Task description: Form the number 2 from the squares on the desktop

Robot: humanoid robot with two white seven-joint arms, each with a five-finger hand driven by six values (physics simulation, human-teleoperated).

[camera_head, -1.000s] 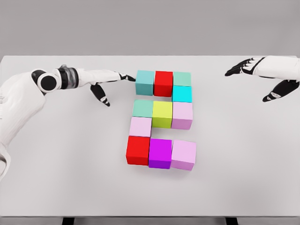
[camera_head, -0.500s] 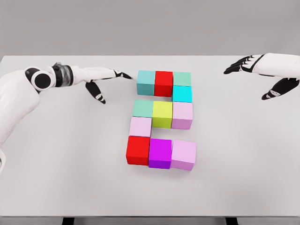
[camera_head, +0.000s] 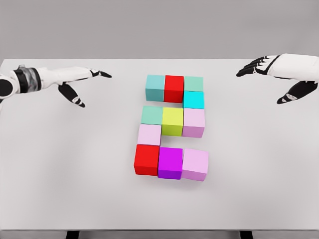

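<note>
Colored cubes (camera_head: 172,127) forming a 2, left hand (camera_head: 75,82) spread, right hand (camera_head: 279,74) seemingly spread

Bright, even, diffuse light; shadows faint; slightly soft render, perhaps compression blur at edges.

Left arm (camera_head: 15,82) cut off at left edge past the wrist; right arm (camera_head: 299,67) cut off at right edge; table (camera_head: 50,174) front legs barely visible.
</note>
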